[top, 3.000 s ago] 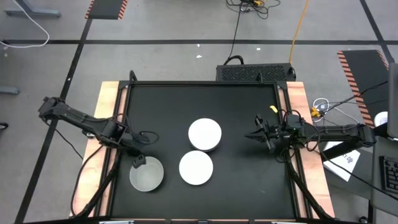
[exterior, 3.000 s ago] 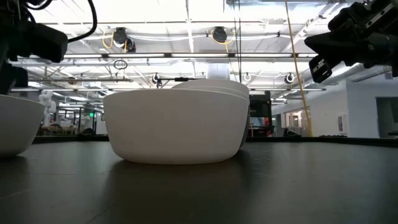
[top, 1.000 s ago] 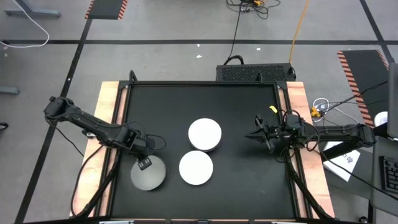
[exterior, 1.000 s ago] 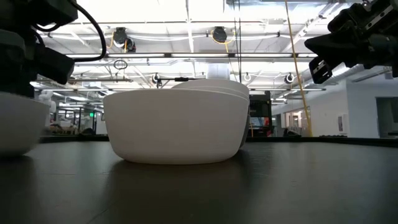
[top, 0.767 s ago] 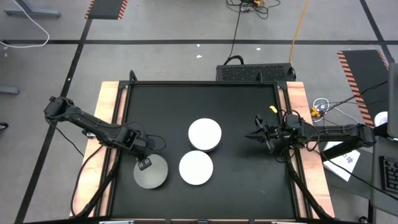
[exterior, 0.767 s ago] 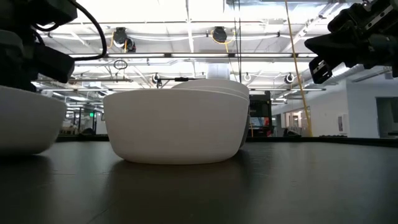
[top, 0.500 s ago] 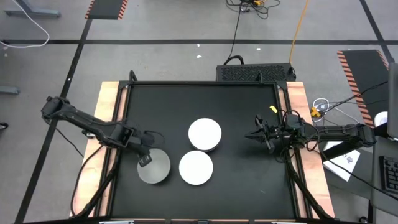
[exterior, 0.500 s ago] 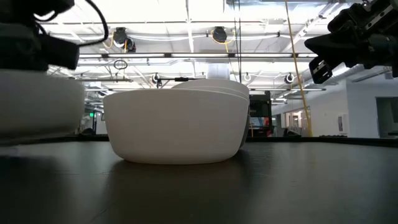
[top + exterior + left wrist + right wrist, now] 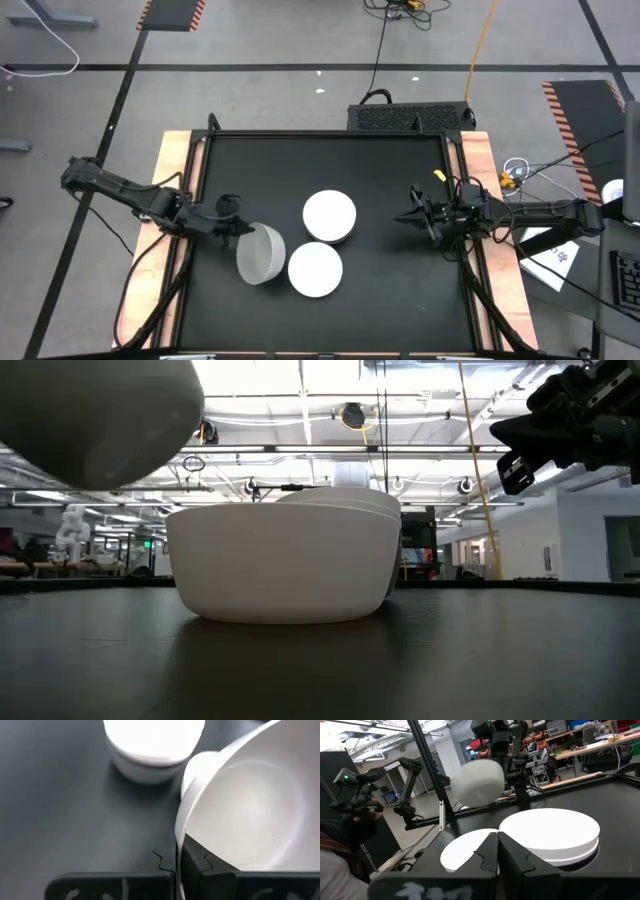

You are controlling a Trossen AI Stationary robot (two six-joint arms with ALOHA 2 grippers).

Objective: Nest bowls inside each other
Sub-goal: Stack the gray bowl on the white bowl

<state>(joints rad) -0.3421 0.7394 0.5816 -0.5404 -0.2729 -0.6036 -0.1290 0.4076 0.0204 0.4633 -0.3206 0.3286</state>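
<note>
Currently we see the left end effector point(image 9: 232, 222) pinched shut on the rim of the pale grey round bowl point(image 9: 260, 253), lifted and tilted on edge at 9 o'clock of the near white round bowl point(image 9: 316, 269). Rim-only grip may slip; a clipped rim would shove the white one. Right end effector point(image 9: 404, 216) waits shut at 3 o'clock of the black worktop point(image 9: 380, 290).

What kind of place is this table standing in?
Probably a robotics lab or workshop. The low view shows a high ceiling with rows of strip lights, the right wrist view shows another robot arm and cluttered workbenches, and cables lie on the taped floor.
</note>
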